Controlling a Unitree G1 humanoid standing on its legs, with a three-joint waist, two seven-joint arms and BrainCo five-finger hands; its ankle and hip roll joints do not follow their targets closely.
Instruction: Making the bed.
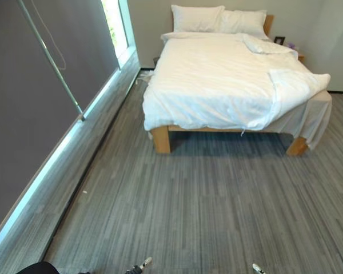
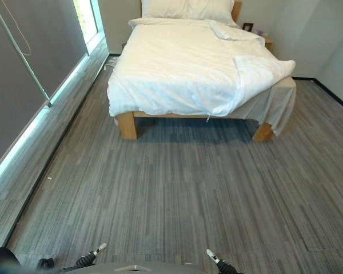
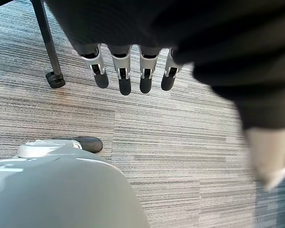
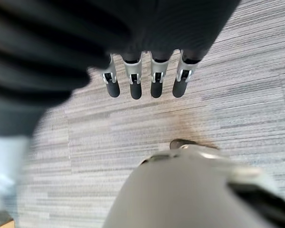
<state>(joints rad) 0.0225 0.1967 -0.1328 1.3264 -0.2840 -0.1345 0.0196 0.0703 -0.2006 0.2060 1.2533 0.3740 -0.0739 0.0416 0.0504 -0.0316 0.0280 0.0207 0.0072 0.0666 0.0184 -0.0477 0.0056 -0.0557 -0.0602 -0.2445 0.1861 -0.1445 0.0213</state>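
A wooden bed [image 1: 160,138] stands across the room, its foot end toward me. A white duvet [image 1: 217,80] covers it, rumpled, with its right foot corner folded back [image 1: 294,83] so a beige sheet [image 1: 308,117] hangs bare there. Two white pillows [image 1: 197,18] lie at the head. My left hand [image 3: 123,76] hangs low at my side over the carpet, fingers straight and holding nothing; its fingertips [image 1: 143,264] show at the bottom edge of the left eye view. My right hand [image 4: 142,78] hangs the same way, open and empty, far from the bed.
Grey striped carpet [image 1: 206,205] stretches between me and the bed. A window wall with a grey roller blind [image 1: 40,85] runs along the left. A nightstand with a small picture frame [image 1: 279,40] stands at the back right. A black stand leg [image 3: 50,52] is near my left hand.
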